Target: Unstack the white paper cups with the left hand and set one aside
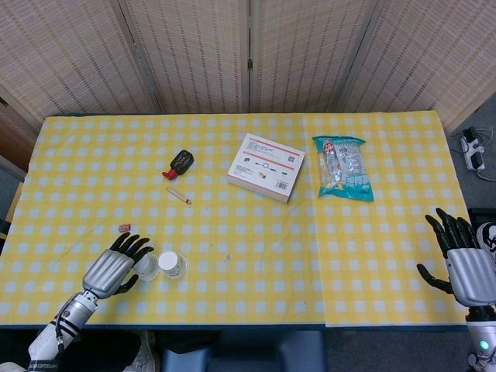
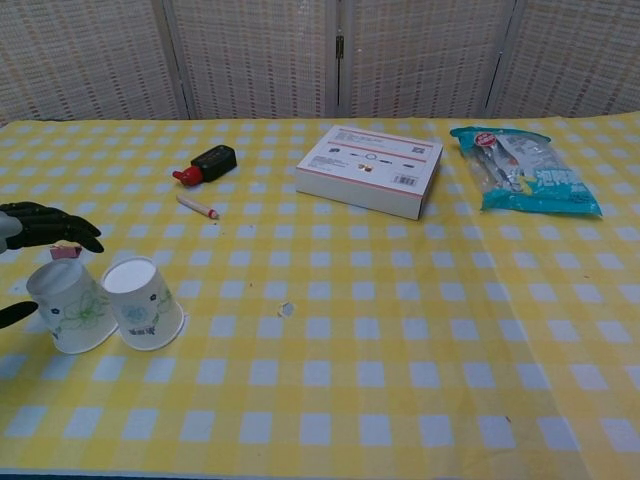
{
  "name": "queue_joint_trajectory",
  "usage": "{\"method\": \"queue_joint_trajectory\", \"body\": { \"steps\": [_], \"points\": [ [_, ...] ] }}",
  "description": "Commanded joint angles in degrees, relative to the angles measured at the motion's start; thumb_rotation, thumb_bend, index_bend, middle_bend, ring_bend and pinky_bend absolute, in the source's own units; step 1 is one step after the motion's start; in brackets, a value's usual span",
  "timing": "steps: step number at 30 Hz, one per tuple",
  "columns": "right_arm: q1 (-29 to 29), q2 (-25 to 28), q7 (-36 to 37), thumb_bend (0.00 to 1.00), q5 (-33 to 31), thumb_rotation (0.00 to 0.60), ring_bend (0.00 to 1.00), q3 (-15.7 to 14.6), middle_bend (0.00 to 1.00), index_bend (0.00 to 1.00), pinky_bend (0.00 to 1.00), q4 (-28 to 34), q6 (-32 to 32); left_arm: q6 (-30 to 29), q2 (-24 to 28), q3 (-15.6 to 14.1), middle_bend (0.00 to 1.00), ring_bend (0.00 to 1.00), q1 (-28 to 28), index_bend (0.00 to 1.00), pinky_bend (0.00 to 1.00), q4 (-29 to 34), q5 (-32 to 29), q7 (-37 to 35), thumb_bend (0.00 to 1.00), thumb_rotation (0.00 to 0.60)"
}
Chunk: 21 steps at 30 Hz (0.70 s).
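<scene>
Two white paper cups stand upside down side by side near the table's front left. The right one (image 1: 172,264) (image 2: 143,300) stands free. The left cup (image 1: 147,266) (image 2: 68,305) sits between the fingers and thumb of my left hand (image 1: 115,267) (image 2: 35,228). The dark fingers hover just above and behind it, the thumb lies off to its left, and I see no firm contact. My right hand (image 1: 465,263) is at the table's right edge with fingers spread, holding nothing.
A white box (image 1: 266,166) (image 2: 368,168) and a teal snack bag (image 1: 343,167) (image 2: 525,170) lie at the back right. A black-and-red bottle (image 1: 179,163) and a small crayon (image 1: 179,195) lie behind the cups. A pink scrap (image 2: 66,252) sits by my left fingers.
</scene>
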State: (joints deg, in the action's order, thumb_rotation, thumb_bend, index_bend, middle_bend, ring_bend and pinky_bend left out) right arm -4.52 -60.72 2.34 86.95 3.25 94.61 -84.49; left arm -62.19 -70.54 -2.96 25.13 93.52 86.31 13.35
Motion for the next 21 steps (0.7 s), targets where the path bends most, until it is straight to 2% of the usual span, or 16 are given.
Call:
{"method": "queue_joint_trajectory", "body": {
  "steps": [1, 11, 15, 21],
  "points": [
    [-0.09, 0.1, 0.29, 0.3, -0.29, 0.6, 0.0, 0.07, 0.0, 0.0, 0.0, -0.1, 0.29, -1.53, 0.88, 0.67, 0.12, 0.07, -0.57, 0.17, 0.0, 0.94, -0.36, -1.02, 0.49, 0.6],
    [-1.04, 0.99, 4.6, 0.3, -1.39, 0.6, 0.0, 0.19, 0.0, 0.0, 0.0, -1.03, 2.99, -12.22, 4.58, 6.87, 0.12, 0.07, -6.23, 0.17, 0.0, 0.79, -9.38, -4.48, 0.5, 0.6],
    [-1.38, 0.89, 7.0, 0.3, -1.09, 0.6, 0.02, 0.15, 0.0, 0.0, 0.0, -1.67, 3.55, -15.92, 5.87, 7.08, 0.12, 0.07, -9.34, 0.17, 0.0, 1.23, -11.36, -4.52, 0.5, 0.6],
    [-1.79, 1.08, 10.48, 0.3, 0.61, 0.6, 0.04, -0.38, 0.0, 0.0, 0.0, -2.1, 3.78, -20.94, 6.86, 5.71, 0.12, 0.07, -13.84, 0.17, 0.0, 3.39, -11.1, -4.15, 0.5, 0.6]
  ]
}}
